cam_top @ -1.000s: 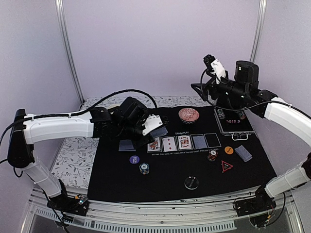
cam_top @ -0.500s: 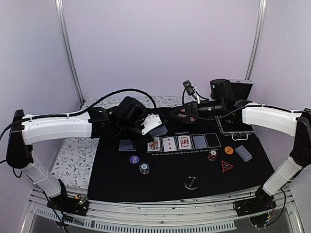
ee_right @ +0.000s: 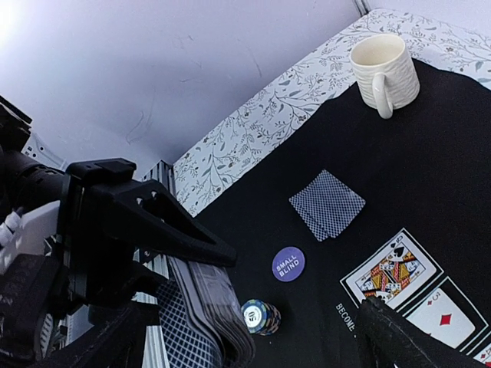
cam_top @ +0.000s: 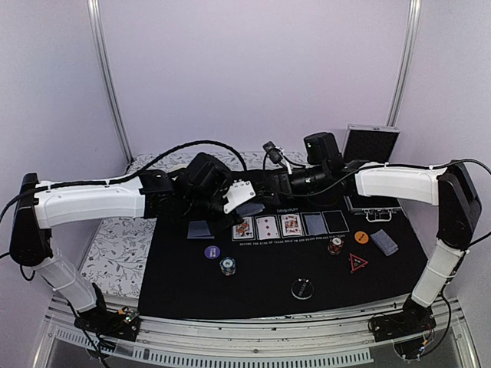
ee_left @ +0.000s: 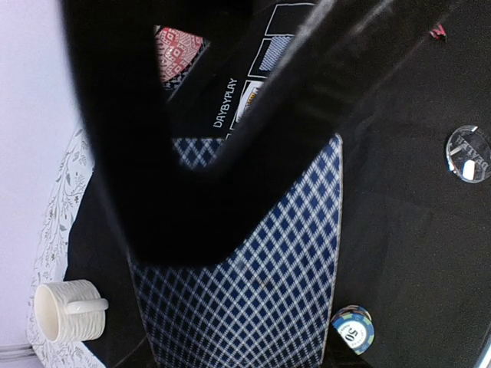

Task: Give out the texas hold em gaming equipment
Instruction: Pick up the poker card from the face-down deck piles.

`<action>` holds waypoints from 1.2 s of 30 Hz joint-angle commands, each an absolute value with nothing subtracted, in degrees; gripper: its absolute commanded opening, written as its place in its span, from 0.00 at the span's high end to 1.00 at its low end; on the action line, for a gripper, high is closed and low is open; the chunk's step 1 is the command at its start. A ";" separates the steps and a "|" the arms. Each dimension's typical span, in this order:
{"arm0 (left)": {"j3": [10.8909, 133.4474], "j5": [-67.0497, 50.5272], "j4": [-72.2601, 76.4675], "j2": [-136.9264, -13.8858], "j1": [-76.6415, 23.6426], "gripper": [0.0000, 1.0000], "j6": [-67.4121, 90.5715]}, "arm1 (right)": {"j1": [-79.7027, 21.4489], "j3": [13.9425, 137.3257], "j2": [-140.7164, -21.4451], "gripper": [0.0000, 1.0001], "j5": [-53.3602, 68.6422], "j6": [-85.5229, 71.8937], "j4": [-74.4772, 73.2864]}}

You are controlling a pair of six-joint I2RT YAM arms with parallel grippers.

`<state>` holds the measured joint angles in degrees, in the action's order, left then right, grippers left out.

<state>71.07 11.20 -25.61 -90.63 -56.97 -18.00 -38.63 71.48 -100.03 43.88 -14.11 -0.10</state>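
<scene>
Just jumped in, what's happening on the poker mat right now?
The left end effector is shut on a deck of blue-checked playing cards above the black mat. The right end effector, open and empty, is stretched across beside that deck. Three face-up cards lie in the printed row, a face-down pair to their left.

A: Middle of the mat [cam_top: 268, 307]?
B: card row [cam_top: 278, 225] runs left to right. pair of cards [cam_top: 201, 229] just left of it. deck [ee_left: 253, 291] up above the row's left end.
A: Nearer?
B: left disc [cam_top: 212, 251] before the pair, left chip stack [cam_top: 227, 265] right of it, nearer still. front disc [cam_top: 302, 288] by the near edge.
A: Right side?
B: right chip stack [cam_top: 335, 246] before the row's right end, then right disc [cam_top: 361, 237], then more cards [cam_top: 384, 241]. triangle [cam_top: 358, 263] before that disc.
A: Back?
B: mug [ee_right: 383, 73] back left, case [cam_top: 372, 143] back right.
</scene>
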 commanded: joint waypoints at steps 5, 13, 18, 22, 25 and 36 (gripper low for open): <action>70.31 11.21 -23.92 -88.96 -56.86 0.56 -18.37 | -39.55 75.64 -103.15 0.07 39.21 -10.01 -5.47; 70.25 11.34 -23.56 -88.69 -56.83 0.58 -18.38 | -39.55 76.65 -101.94 0.12 34.26 -6.58 -11.46; 70.22 11.51 -23.55 -88.46 -56.79 0.58 -18.51 | -39.38 77.24 -101.13 0.26 32.78 -5.80 -13.25; 70.14 11.60 -23.47 -88.34 -56.80 0.58 -18.63 | -39.42 78.29 -101.19 0.36 32.68 -5.54 -15.09; 70.06 11.73 -23.48 -88.24 -56.81 0.58 -18.63 | -39.40 78.52 -100.75 0.47 33.19 -5.54 -15.69; 70.05 12.38 -23.47 -88.42 -56.80 0.58 -18.73 | -39.38 79.05 -98.63 0.88 35.64 -5.59 -18.56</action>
<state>70.32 12.58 -25.61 -90.59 -56.95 -18.04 -39.75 77.76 -100.42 36.71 -6.22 -16.01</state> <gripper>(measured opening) 0.418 0.166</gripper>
